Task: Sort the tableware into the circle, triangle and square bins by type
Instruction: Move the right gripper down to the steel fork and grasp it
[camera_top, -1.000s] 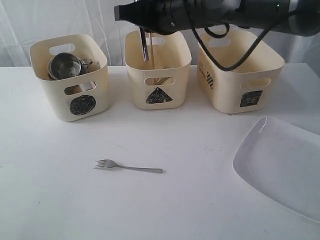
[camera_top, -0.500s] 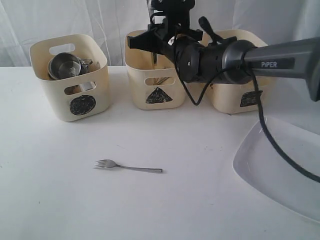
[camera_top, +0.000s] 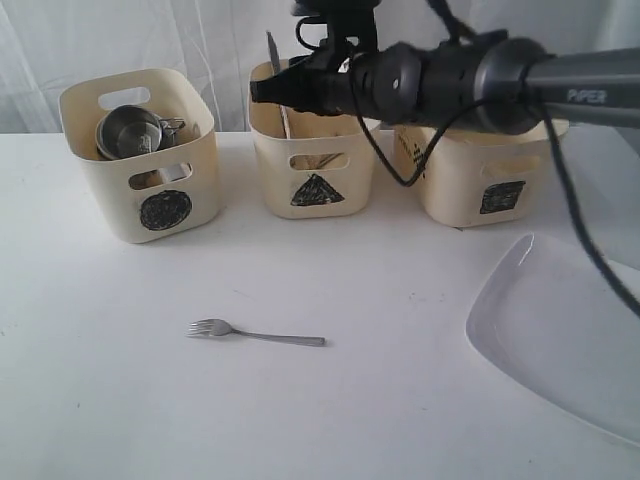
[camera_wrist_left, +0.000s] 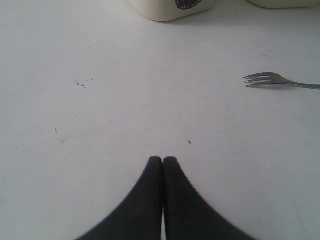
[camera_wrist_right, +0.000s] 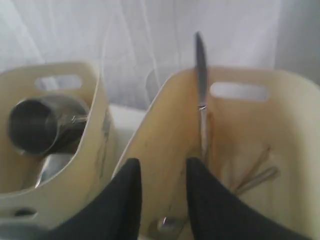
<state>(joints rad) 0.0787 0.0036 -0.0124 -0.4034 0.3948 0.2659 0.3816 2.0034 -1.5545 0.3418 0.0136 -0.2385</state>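
Saw the right gripper (camera_wrist_right: 162, 167) up by the top of the triangle bin (camera_top: 270, 170), fingers about half open, with nothing between them. Saw the left gripper (camera_wrist_left: 163, 161) low over the white table (camera_top: 100, 400), fingers pressed tight together, holding nothing. Found the knife (camera_wrist_right: 200, 90) standing up inside the triangle bin, leaning on the back wall, just past the right fingers. Spotted thin wooden sticks (camera_wrist_right: 257, 161) and a steel handle (camera_wrist_right: 260, 179) lower down in that same bin. Found one steel mug (camera_top: 128, 132) in the circle bin (camera_top: 100, 195), with more steel under it, too hidden to name. Could not see inside the square bin (camera_top: 450, 190). Counted three bins in a row, one knife, one fork (camera_top: 255, 334) lying on the table in front of the bins, and one big white plate (camera_top: 560, 340) on the table at the right.
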